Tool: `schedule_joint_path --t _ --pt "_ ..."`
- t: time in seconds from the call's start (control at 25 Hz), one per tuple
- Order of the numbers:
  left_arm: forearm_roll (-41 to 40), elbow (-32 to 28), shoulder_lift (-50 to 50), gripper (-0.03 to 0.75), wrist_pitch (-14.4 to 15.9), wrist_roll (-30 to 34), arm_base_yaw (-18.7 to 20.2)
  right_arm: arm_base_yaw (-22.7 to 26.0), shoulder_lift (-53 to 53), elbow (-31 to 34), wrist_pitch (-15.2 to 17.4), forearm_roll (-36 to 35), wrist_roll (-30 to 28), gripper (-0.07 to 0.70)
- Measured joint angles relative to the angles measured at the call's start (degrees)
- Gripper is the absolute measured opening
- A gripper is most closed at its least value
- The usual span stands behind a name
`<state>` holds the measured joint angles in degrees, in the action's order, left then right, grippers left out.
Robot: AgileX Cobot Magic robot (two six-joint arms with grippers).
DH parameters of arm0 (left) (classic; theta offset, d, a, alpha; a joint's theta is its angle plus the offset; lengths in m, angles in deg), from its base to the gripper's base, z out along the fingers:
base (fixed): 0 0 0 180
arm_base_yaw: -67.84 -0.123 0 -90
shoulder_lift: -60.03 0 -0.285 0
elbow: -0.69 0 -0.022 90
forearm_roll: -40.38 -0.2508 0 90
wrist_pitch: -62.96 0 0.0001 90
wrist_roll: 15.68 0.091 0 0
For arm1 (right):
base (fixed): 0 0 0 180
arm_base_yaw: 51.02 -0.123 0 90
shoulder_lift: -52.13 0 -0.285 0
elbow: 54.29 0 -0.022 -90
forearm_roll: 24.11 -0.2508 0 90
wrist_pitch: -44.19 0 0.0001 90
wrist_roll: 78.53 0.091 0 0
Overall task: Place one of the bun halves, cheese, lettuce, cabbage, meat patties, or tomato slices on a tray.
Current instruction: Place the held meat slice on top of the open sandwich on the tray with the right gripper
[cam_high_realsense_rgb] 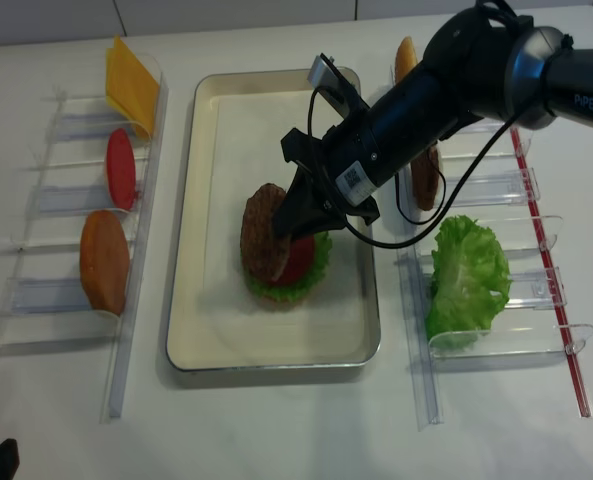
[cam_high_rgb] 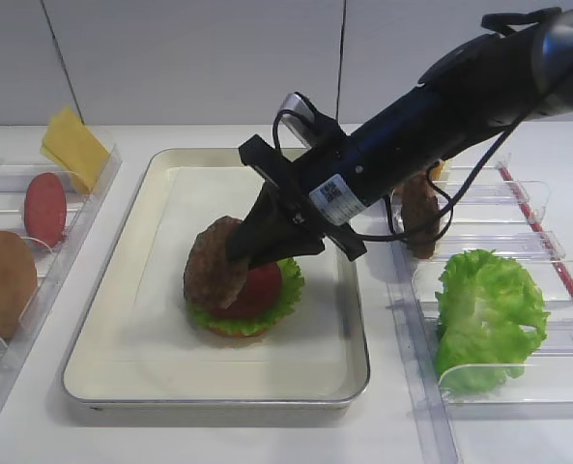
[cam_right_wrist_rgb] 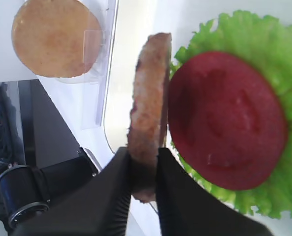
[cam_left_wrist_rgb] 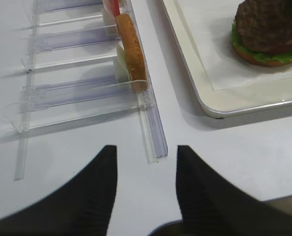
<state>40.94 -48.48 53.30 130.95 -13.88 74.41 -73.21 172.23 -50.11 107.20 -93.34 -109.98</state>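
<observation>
My right gripper (cam_high_rgb: 243, 253) is shut on a dark brown meat patty (cam_right_wrist_rgb: 148, 98), holding it on edge and tilted over the cream tray (cam_high_rgb: 122, 242). Just beside the patty, a tomato slice (cam_right_wrist_rgb: 224, 120) lies on lettuce (cam_right_wrist_rgb: 283, 73) and a bun half (cam_high_rgb: 238, 333) in the tray's middle. The patty's lower edge sits at the left side of that stack. My left gripper (cam_left_wrist_rgb: 146, 150) is open over bare table, near the end of the left rack (cam_left_wrist_rgb: 153, 132). No cabbage is in view.
The left clear rack holds cheese (cam_high_rgb: 71, 145), a tomato slice (cam_high_rgb: 44, 208) and a bun half (cam_high_rgb: 1, 280). The right rack holds a lettuce leaf (cam_high_rgb: 484, 319), a second meat patty (cam_high_rgb: 421, 213) and a bun piece (cam_high_realsense_rgb: 406, 58).
</observation>
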Motion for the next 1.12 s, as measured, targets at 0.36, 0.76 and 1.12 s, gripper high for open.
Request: schedule_joint_path --t 0.36,0.76,1.12 --pt "0.0 0.0 0.0 0.263 0.0 0.0 0.0 0.0 0.0 0.0 -1.0 2.5 0.0 0.15" --pt "0.0 0.0 0.0 0.263 0.0 0.0 0.0 1.3 0.0 0.0 -1.2 3.9 0.5 0.148" --pt "0.0 0.0 0.0 0.263 0.0 0.0 0.0 1.5 0.0 0.0 -1.9 6.3 1.4 0.146"
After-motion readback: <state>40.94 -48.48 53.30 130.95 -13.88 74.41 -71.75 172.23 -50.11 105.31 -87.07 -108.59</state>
